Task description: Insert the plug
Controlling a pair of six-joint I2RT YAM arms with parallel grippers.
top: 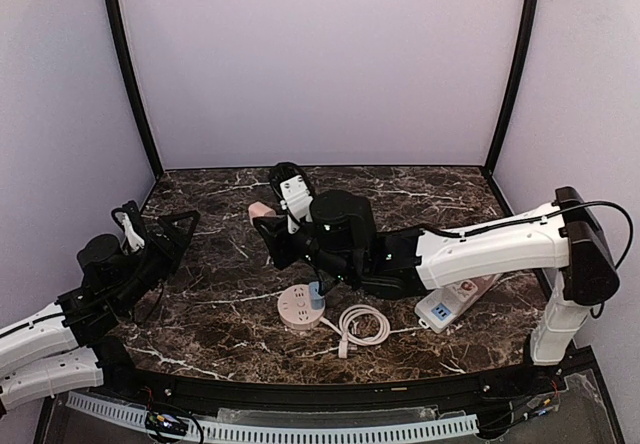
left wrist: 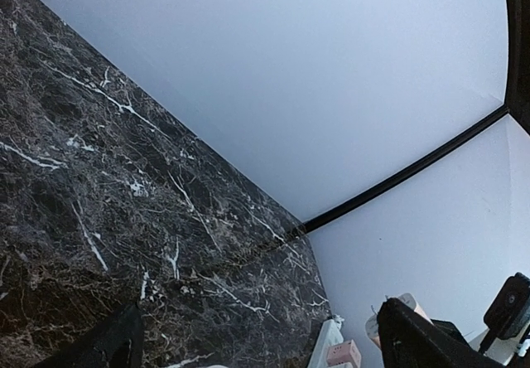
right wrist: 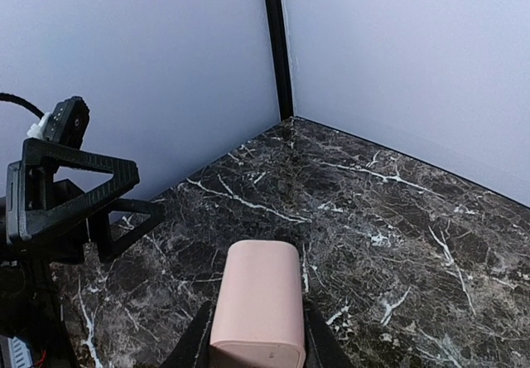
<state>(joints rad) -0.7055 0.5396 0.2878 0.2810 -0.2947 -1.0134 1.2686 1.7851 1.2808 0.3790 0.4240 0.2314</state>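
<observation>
Over the middle of the marble table [top: 430, 189] the right gripper [right wrist: 257, 341] has its fingers clamped on the pink plug [right wrist: 255, 293], a rounded block held off the surface and pointing toward the far corner. Its prongs don't show in any view, so which face carries them I can't tell. Nearer the arm bases sits the round pink socket hub [top: 297, 310], with a small blue piece [top: 316, 292] at its right edge, just beside the white cable [top: 365, 324]. Whether that blue piece is seated in the hub is too small to call. Off to the left, the left gripper [top: 158, 226] stands wide open and holds nothing, well apart from the hub. My read is that the plug is in hand and the insertion is not yet done. The job now is to bring it back over the hub, turn the wrist so the prong face looks down, square it over a free outlet, then press straight down without tilting. A light hub like that may skate or tip under a skewed push, so the idle left arm could pin its rim. Head count — two arms, two grippers, one pink plug, one round hub, one blue piece, one coil of white cable, and one white power strip [top: 448, 309] lying partly under the right arm.
</observation>
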